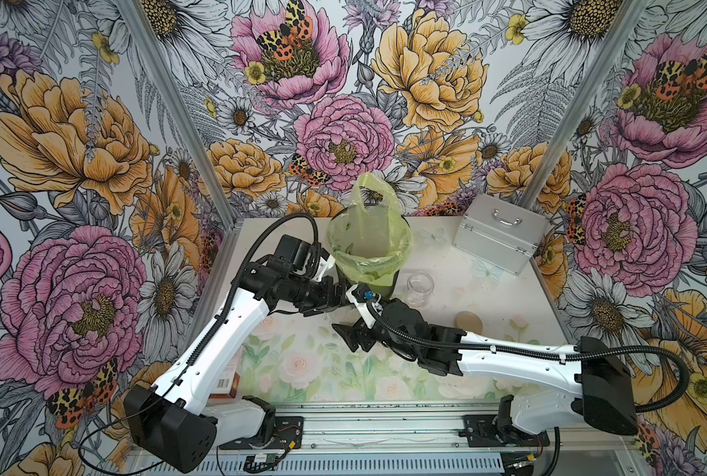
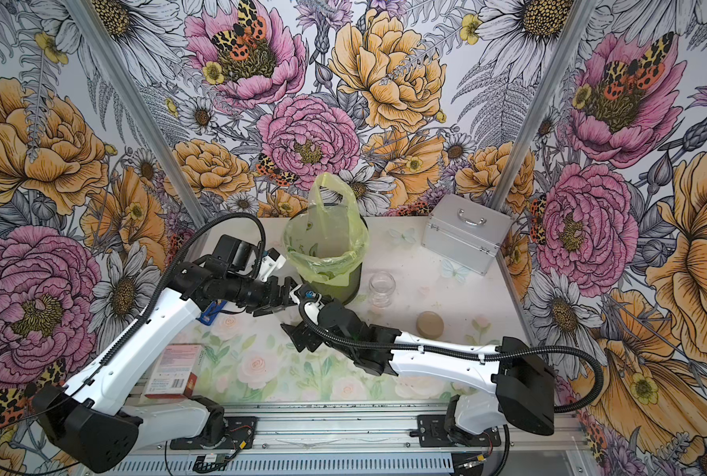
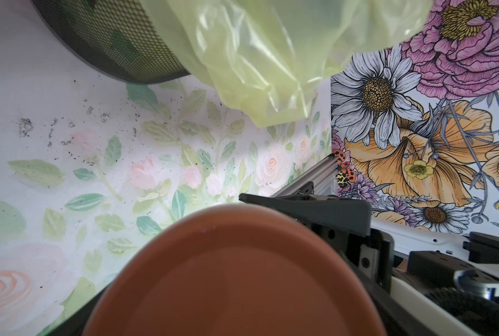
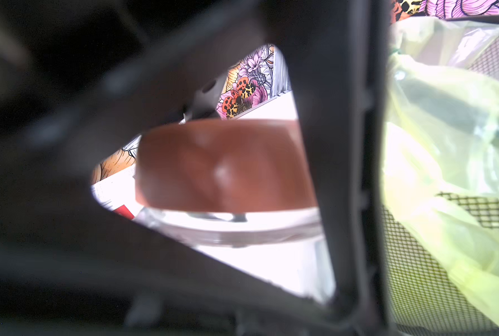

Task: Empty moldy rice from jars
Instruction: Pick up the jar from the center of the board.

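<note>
Currently: capped jar [image 4: 242, 232], axis tilted, copper lid [image 3: 233, 276] facing the left gripper, just beside mesh bin [image 3: 111, 37]. Left jaws wide open beside it; right jaws, from the opposite side, narrow astride the lid, grip unconfirmed. Rice not visible.

Your left arm [image 1: 220, 329] and right arm [image 1: 512, 356]: white shell links, black joints, small dark holes along shells. Black ribbed cable [image 1: 257, 247] arcs over each arm. Boxy black housing [image 1: 170, 428] at each elbow end, dotted with holes. White camera mount [image 1: 360, 298] carries blue fitting. Left gripper [image 1: 341, 301], right gripper [image 1: 345, 336]: matte black, angular.
</note>
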Robot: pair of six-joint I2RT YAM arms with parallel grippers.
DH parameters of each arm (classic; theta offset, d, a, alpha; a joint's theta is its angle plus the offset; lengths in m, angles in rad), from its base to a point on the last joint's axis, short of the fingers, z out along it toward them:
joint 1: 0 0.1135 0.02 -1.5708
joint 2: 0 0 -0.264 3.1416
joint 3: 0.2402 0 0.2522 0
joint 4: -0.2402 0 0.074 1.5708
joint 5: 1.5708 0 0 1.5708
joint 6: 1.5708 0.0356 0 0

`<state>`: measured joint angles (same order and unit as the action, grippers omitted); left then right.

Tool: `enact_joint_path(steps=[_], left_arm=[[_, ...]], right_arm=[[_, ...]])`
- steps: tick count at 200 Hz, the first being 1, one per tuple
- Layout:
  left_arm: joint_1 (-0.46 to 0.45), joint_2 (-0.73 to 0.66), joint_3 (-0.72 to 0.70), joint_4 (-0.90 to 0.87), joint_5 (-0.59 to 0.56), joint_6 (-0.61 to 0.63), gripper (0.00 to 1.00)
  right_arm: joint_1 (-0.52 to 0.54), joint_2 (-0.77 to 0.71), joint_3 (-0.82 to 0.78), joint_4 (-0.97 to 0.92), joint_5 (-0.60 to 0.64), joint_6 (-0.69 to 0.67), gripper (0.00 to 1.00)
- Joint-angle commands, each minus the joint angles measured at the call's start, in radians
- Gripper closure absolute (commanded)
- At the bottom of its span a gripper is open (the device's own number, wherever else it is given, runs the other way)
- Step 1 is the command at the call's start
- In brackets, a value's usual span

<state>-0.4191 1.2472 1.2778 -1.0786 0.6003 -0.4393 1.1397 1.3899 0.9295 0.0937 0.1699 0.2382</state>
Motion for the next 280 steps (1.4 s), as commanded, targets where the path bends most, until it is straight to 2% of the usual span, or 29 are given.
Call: enact_joint_path(steps=[1, 89, 129, 170, 196, 235, 258, 280], left_arm=[[0.016, -0.002, 0.035, 0.046, 0.033, -0.003, 0.01], [0.093, -0.033, 0.006, 0.062, -0.018, -0.033, 0.01], [0.139, -0.068, -0.031, 0.124, -0.036, -0.131, 0.01], [0.139, -0.098, -0.086, 0.253, 0.022, -0.218, 0.01], [0.145, -0.111, -0.1, 0.254, 0.027, -0.233, 0.01], [0.145, -0.126, -0.107, 0.255, 0.012, -0.319, 0.01], [0.118, -0.156, -0.105, 0.277, -0.029, -0.272, 0.01], [0.133, -0.225, -0.195, 0.422, -0.007, -0.283, 0.01]], right_arm=[[-0.001, -0.044, 0.03, 0.059, -0.01, -0.008, 0.91], [-0.014, -0.097, -0.006, 0.04, 0.031, 0.006, 0.91], [-0.031, -0.113, -0.007, 0.005, 0.035, 0.013, 0.92], [-0.044, -0.12, -0.012, 0.005, 0.033, 0.016, 0.92], [-0.047, -0.117, -0.012, 0.015, 0.029, 0.016, 0.92], [-0.049, -0.129, -0.011, 0.015, 0.026, 0.013, 0.92], [-0.049, -0.135, -0.006, 0.01, 0.018, 0.015, 0.92], [-0.049, -0.146, 0.01, -0.006, 0.012, 0.02, 0.92]])
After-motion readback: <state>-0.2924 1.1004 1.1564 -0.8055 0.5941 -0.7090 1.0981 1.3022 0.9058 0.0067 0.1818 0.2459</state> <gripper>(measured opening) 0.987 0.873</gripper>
